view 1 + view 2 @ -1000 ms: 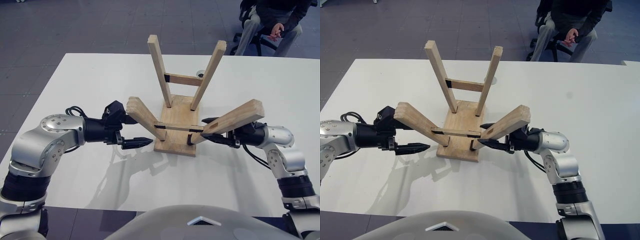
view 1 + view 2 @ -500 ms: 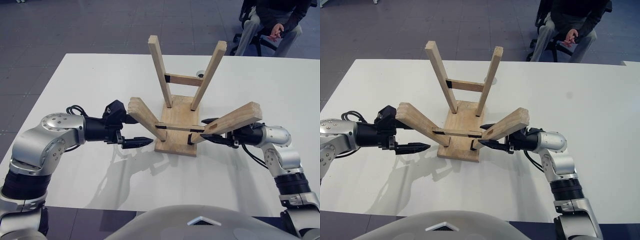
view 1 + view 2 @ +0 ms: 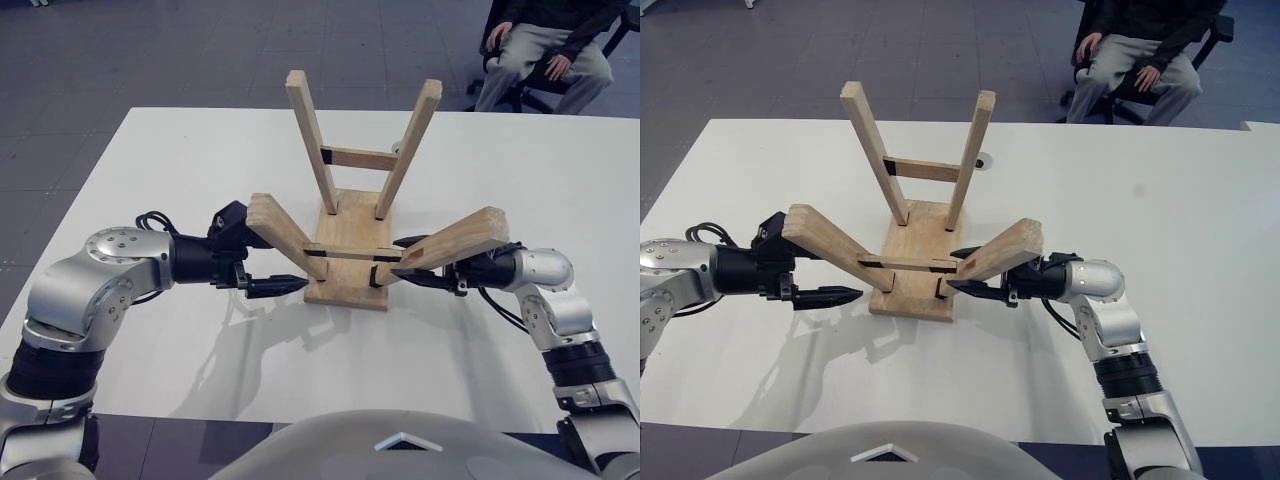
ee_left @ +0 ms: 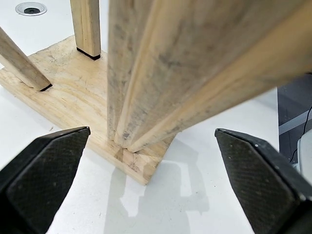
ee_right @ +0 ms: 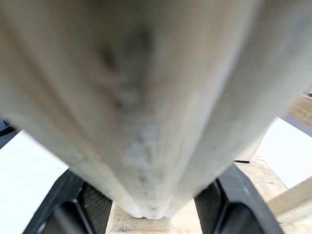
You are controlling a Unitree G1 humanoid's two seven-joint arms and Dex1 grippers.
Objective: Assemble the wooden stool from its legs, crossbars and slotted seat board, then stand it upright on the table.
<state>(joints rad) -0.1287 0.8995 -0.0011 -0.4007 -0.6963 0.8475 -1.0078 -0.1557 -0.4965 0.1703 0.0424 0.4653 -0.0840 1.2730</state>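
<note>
In the head views, an upturned pale wooden stool (image 3: 352, 228) is seen midway across the white table (image 3: 180, 170), bare tabletop all round it, the left gripper (image 3: 290, 272) at its near-left leg (image 3: 278, 228), the right gripper (image 3: 410, 262) at its near-right leg (image 3: 452, 238). In the left wrist view, black fingers (image 4: 44, 170) are spread wide, that leg untouched between them. In the right wrist view, pads (image 5: 92, 207) are pressed against the other leg's sides.

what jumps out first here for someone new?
An upside-down stool on the table: seat board flat, four legs up, the near two splayed wide. The left gripper hangs open beside the near left leg; the right gripper is shut on the near right leg.
</note>
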